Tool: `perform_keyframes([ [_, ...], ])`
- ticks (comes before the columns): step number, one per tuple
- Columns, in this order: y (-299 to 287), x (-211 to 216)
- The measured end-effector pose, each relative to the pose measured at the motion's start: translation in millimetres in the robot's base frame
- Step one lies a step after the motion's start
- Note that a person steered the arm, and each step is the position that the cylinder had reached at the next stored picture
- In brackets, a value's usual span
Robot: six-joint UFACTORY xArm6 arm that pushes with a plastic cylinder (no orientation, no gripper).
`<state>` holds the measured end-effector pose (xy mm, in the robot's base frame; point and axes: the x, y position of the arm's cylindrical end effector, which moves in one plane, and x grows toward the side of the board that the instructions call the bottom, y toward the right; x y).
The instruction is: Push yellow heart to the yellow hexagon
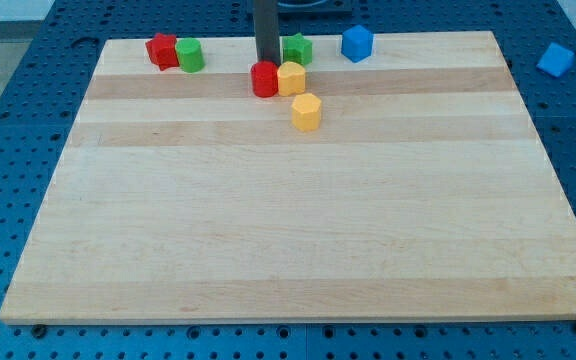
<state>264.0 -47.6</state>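
Observation:
The yellow heart (291, 77) lies near the board's top middle, touching a red cylinder (264, 79) on its left. The yellow hexagon (306, 111) lies just below and slightly right of the heart, with a narrow gap between them. My dark rod comes down from the view's top, and my tip (266, 63) stands directly behind the red cylinder, up and left of the heart. The tip does not touch the heart.
A green star (297, 48) sits just above the heart, and a blue cube (357, 43) is to its right. A red block (162, 50) and a green block (189, 56) touch at the top left. Another blue block (556, 60) lies off the wooden board (288, 230) at the right.

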Motion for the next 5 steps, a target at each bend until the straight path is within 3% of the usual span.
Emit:
perform_keyframes([
  [4,-10,-3],
  [5,9,-37],
])
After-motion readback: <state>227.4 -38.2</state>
